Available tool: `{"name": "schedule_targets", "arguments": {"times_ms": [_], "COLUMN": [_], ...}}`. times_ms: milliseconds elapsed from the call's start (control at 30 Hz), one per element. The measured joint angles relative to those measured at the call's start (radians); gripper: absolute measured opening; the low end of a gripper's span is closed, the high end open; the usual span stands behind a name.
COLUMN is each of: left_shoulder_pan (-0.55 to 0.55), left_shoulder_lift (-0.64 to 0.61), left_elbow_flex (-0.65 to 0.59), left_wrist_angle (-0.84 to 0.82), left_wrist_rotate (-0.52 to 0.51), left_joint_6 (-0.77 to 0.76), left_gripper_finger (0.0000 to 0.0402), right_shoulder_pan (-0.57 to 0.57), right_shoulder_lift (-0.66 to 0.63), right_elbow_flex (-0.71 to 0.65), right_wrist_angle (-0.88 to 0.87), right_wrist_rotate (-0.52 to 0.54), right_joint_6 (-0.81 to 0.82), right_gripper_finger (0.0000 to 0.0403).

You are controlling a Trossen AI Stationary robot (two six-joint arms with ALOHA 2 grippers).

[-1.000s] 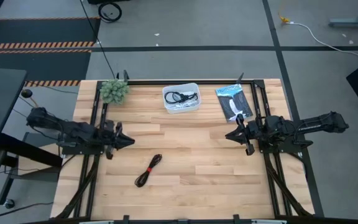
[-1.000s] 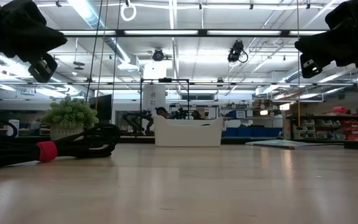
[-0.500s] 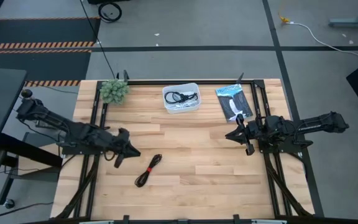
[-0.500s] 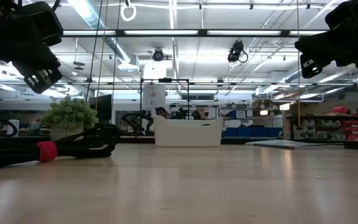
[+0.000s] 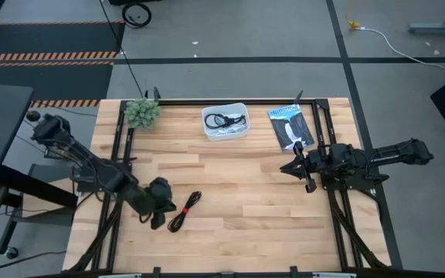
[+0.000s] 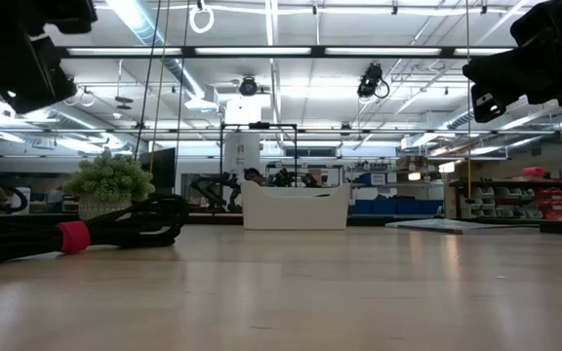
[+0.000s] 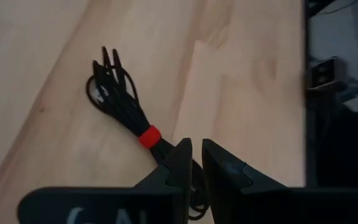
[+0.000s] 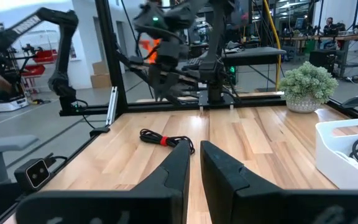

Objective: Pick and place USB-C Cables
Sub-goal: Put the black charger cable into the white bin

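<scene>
A black USB-C cable with a red tie (image 5: 185, 211) lies flat on the wood near the table's near-left part; it also shows as cable (image 7: 120, 99), cable (image 6: 115, 229) and cable (image 8: 163, 139). My left gripper (image 5: 163, 216) hovers just left of the cable's near end, tipped downward, fingers shut (image 7: 196, 158); in the low view it stands well above the table. A white bin (image 5: 242, 108) at the far middle holds an all-black cable (image 5: 229, 120) and a white one (image 5: 222, 134). My right gripper (image 5: 284, 168) waits shut at the right. No blue-grey cable shows.
A green potted plant (image 5: 142, 113) sits at the far-left corner and a flat black-and-blue packet (image 5: 290, 127) at the far right. Black frame rails (image 5: 117, 154) run along both table sides. Bare wood lies between the bin and the tied cable.
My left gripper has swung from the table's left-middle toward the near edge and to the right, tipping downward, and now hangs beside the red-tied cable's near end. The cable has not moved.
</scene>
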State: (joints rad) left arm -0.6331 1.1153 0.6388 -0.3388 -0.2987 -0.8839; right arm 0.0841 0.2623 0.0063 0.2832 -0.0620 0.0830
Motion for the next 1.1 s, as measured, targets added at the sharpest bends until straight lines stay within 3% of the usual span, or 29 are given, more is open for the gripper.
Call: {"name": "schedule_targets", "arguments": {"times_ms": [267, 533, 767, 1100], "left_shoulder_pan": [-0.022, -0.004, 0.029, 0.036], "left_shoulder_lift": [0.281, 0.490, 0.569, 0.597], "left_elbow_flex": [0.238, 0.375, 0.403, 0.402], "left_wrist_angle": [-0.180, -0.271, -0.330, -0.361], "left_wrist_rotate": [-0.056, -0.016, 0.007, -0.064], "left_joint_6": [-0.159, -0.262, -0.343, -0.430], "left_gripper_finger": [0.0061, 0.0163, 0.0242, 0.0228], "right_shoulder_pan": [0.000, 0.000, 0.000, 0.000], "right_shoulder_lift": [0.000, 0.000, 0.000, 0.001], "right_elbow_flex": [0.000, 0.000, 0.000, 0.000], "right_wrist_angle": [0.000, 0.000, 0.004, 0.015], "right_wrist_rotate": [0.000, 0.000, 0.000, 0.000], "right_joint_6": [0.000, 0.000, 0.000, 0.000], "right_gripper_finger": [0.0045, 0.0045, 0.0045, 0.0045]}}
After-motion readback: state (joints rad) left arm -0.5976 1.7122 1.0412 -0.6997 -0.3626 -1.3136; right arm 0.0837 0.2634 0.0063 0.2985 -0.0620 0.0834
